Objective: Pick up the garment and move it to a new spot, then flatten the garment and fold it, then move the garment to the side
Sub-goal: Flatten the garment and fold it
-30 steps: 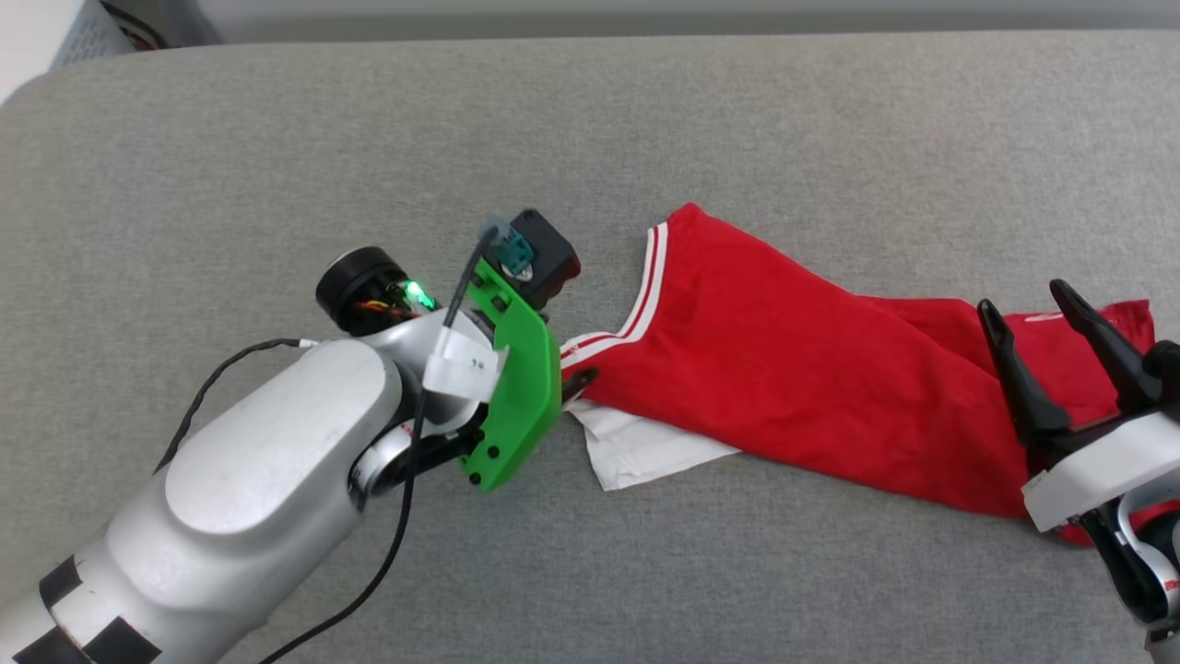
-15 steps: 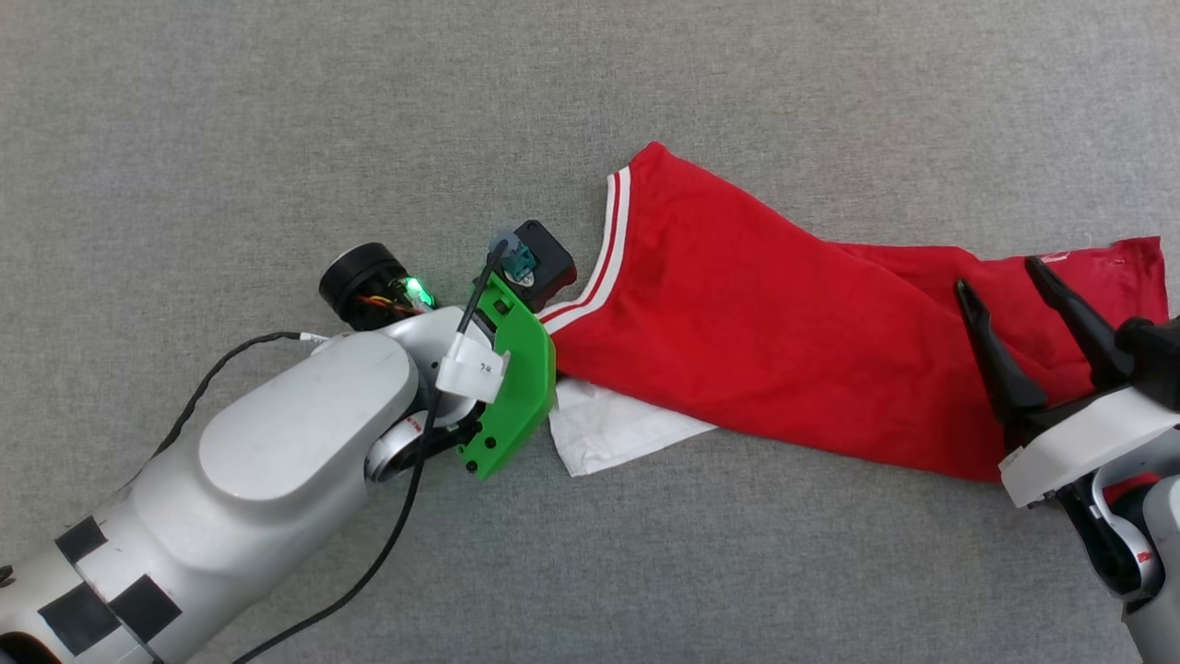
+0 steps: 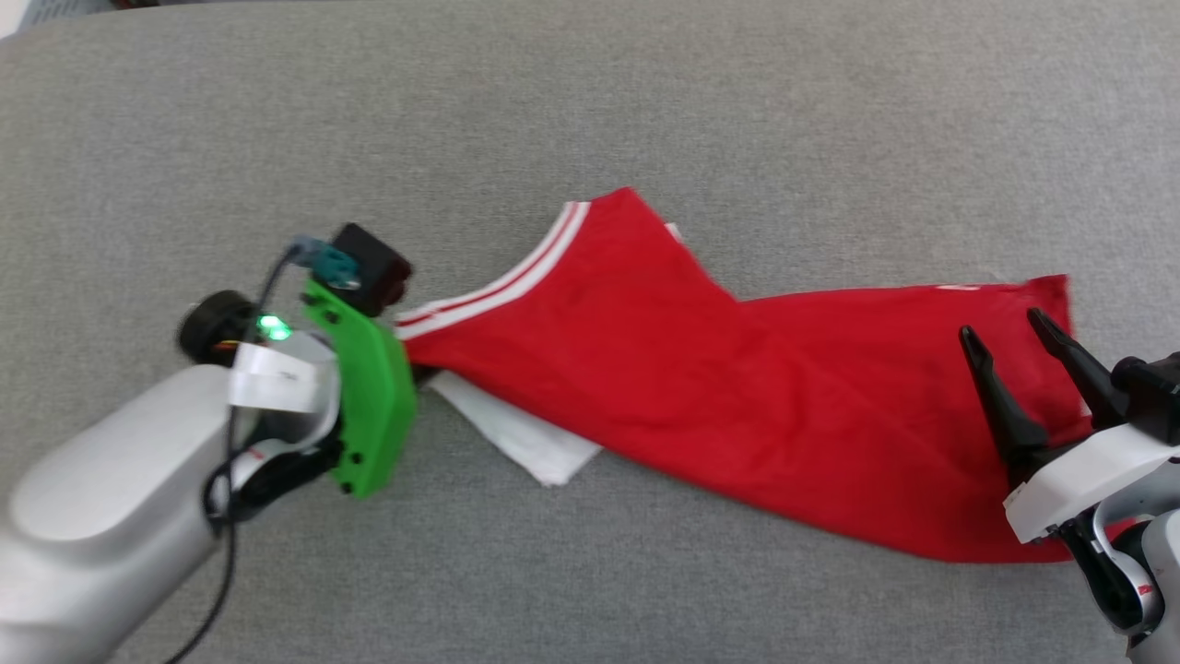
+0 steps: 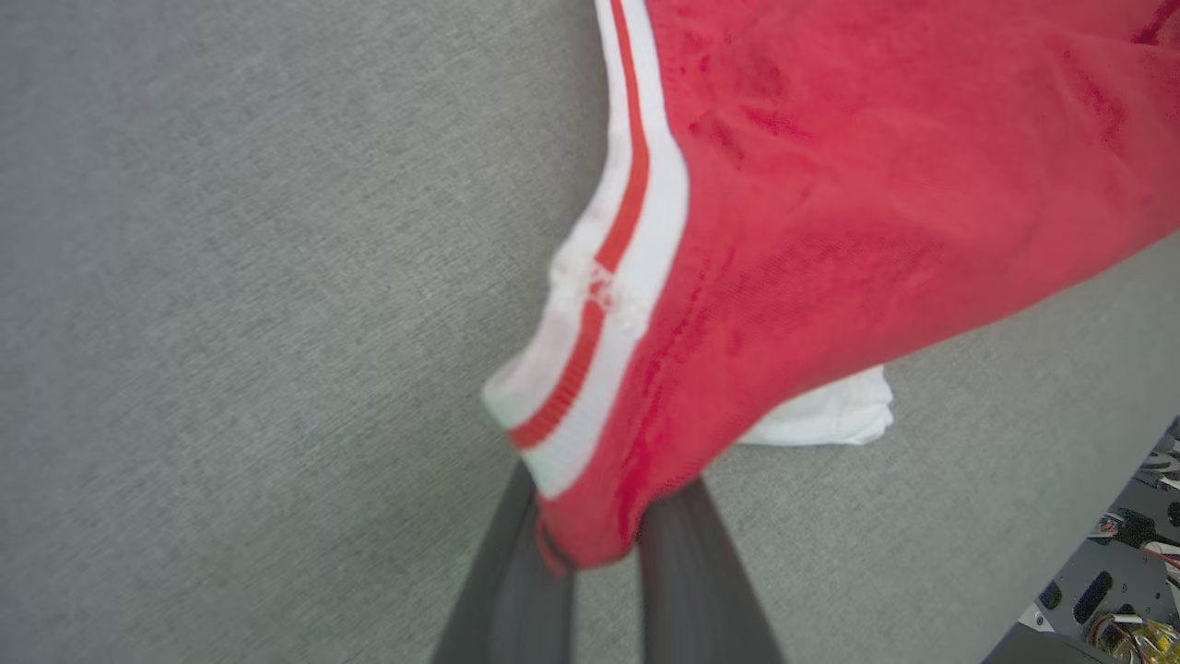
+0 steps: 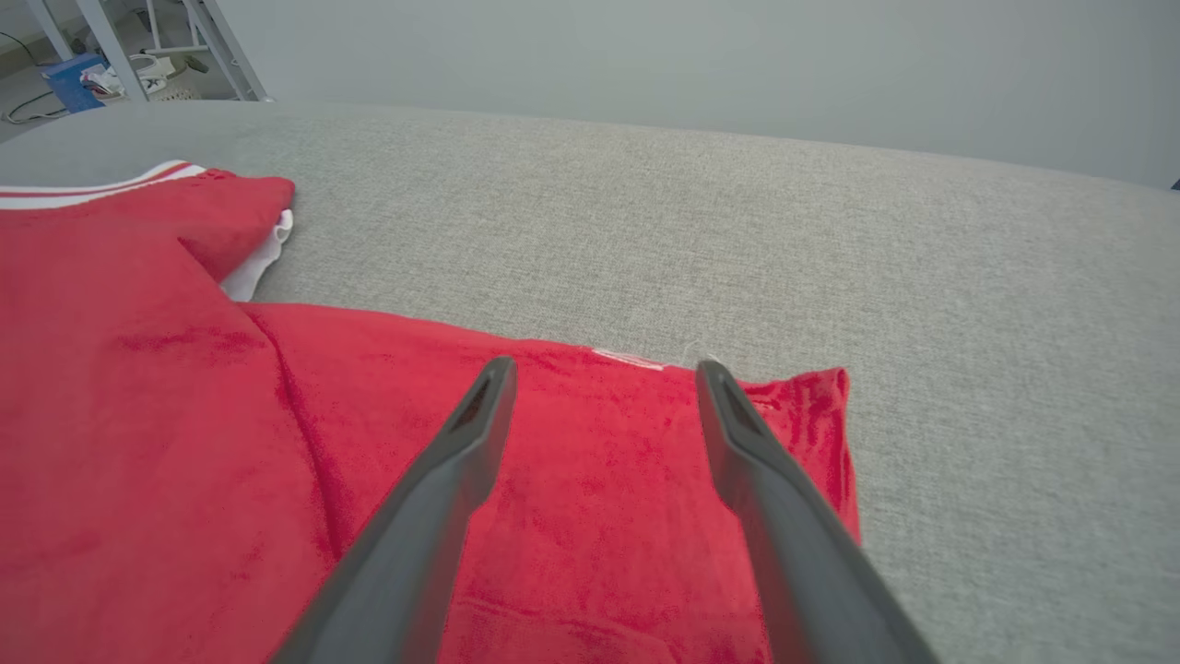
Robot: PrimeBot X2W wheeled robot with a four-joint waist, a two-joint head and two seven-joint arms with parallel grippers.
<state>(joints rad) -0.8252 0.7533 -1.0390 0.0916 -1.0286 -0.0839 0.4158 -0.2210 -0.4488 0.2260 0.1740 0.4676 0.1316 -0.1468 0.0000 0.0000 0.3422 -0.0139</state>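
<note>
The garment (image 3: 737,397) lies in a long, half-twisted band across the grey surface (image 3: 645,101). Its striped trim (image 3: 498,286) is at the robot's left and its hem (image 5: 820,397) at the right. The left end effector (image 4: 604,516) is closed on the cloth right at the corner where the trim ends. The right end effector (image 5: 606,369) has its fingers spread above the hem end and grips nothing; I cannot tell whether its tips touch the cloth.

The main risk, as I judge it, is the left hold. It takes only a small bite near the edge, so a quick lift or sideways pull could slide the soft cloth out between the fingers. It may also catch just one layer, and then the shirt would open or twist as it rises.

A white sleeve (image 3: 525,438) is tucked under the red body beside that hold. It could fold further under and make flattening harder.

At the right, closing from above on flat cloth may only push up a wrinkle or pinch the top layer. That would leave the lower layer dragging on the surface.

If the arms move apart unevenly, the garment could be stretched tight and pulled from the weaker hold. If only the left arm rises, the rest may trail and bunch up.
</note>
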